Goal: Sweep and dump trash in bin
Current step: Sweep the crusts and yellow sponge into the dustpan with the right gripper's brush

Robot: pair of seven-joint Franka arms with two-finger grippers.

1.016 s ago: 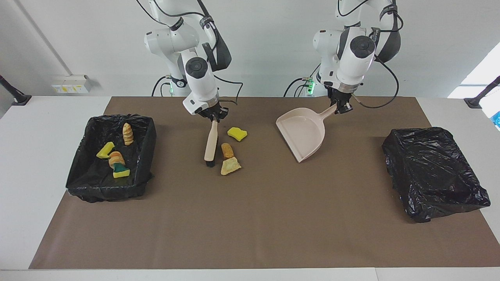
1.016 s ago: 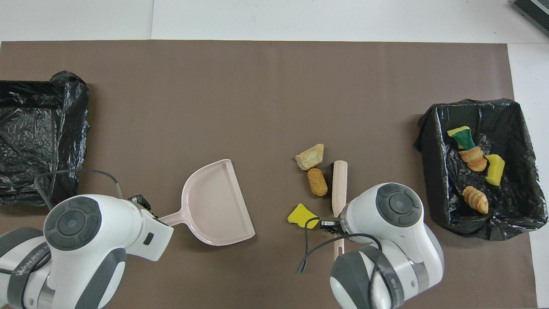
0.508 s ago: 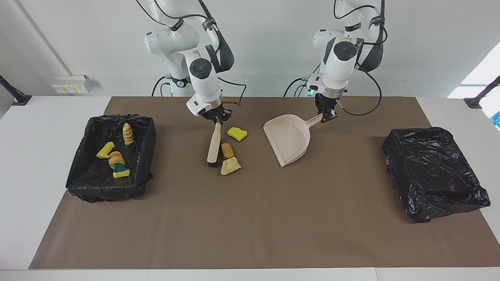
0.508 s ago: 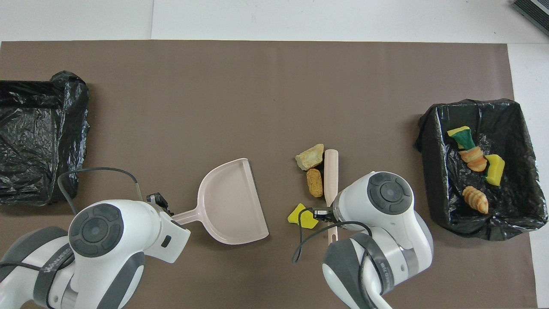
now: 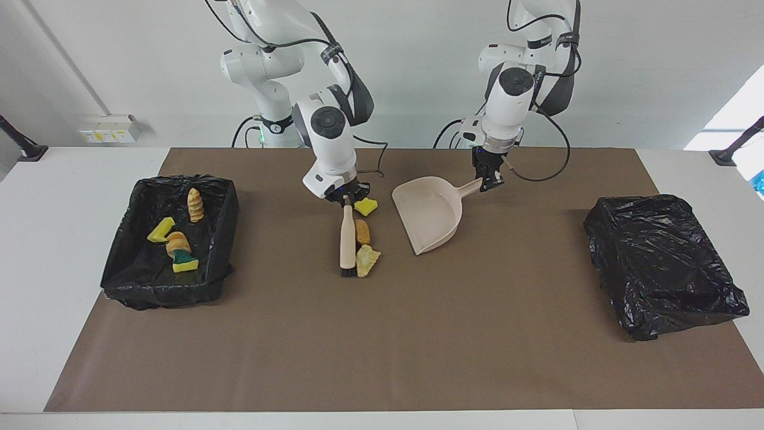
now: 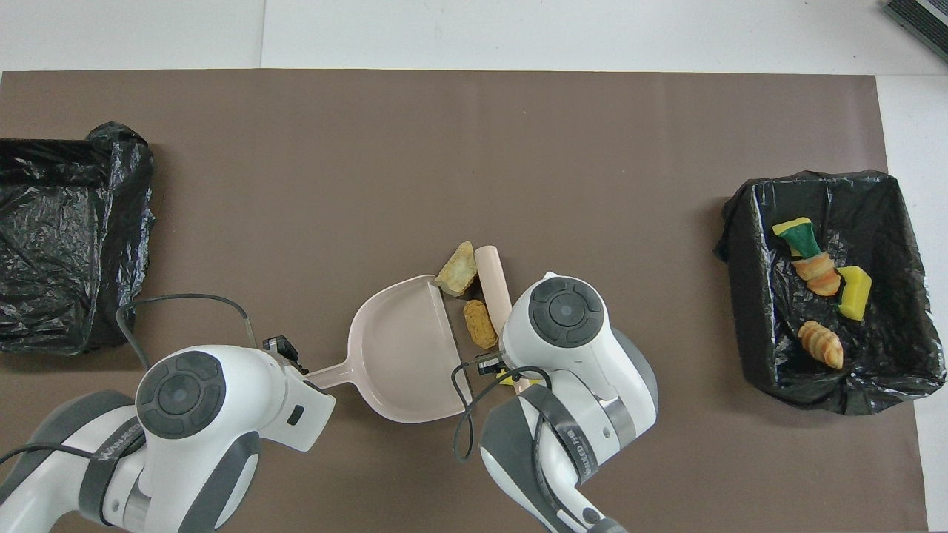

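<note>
Sweeping step: right claw (image 5: 345,202) clamped on brush (image 5: 347,242), trash (image 5: 365,246) at its 9 o'clock, left claw (image 5: 488,181) clamped on dustpan (image 5: 428,215); next push scraps into the pan.

Partial lettering on the grey bands of both arms in the overhead view, too broken to read, no other legible text

Beige dustpan (image 5: 431,217) and beige brush (image 5: 347,240) with black bristles on a brown mat (image 5: 382,334). Yellow, orange and tan scraps (image 5: 362,236). Two glossy black bin liners (image 5: 662,263). White table (image 5: 54,197).
</note>
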